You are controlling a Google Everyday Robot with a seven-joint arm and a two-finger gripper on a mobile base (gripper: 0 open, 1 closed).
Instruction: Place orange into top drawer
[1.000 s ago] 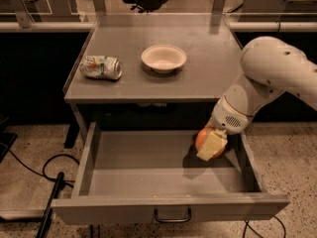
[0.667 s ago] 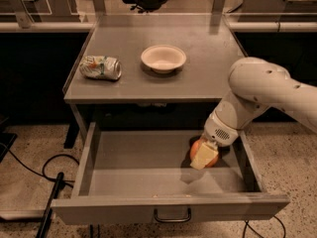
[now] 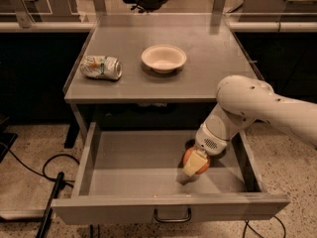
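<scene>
The top drawer [image 3: 114, 172] is pulled open below the grey table, with its dark curved handle [image 3: 172, 215] on the front panel. My gripper [image 3: 194, 163] reaches down into the right part of the drawer and is shut on the orange [image 3: 200, 165], a small round orange fruit. The orange sits low between the fingers, close above the drawer's flat bottom. The near finger covers part of the fruit. The white arm comes in from the right.
On the tabletop [image 3: 208, 58] stand a white bowl [image 3: 164, 58] at the middle and a crushed white-green can [image 3: 101, 67] at the left. Cables [image 3: 49, 182] lie on the floor left of the drawer. A chair stands behind the table.
My gripper with the orange has moved left and lower inside the drawer, toward its front.
</scene>
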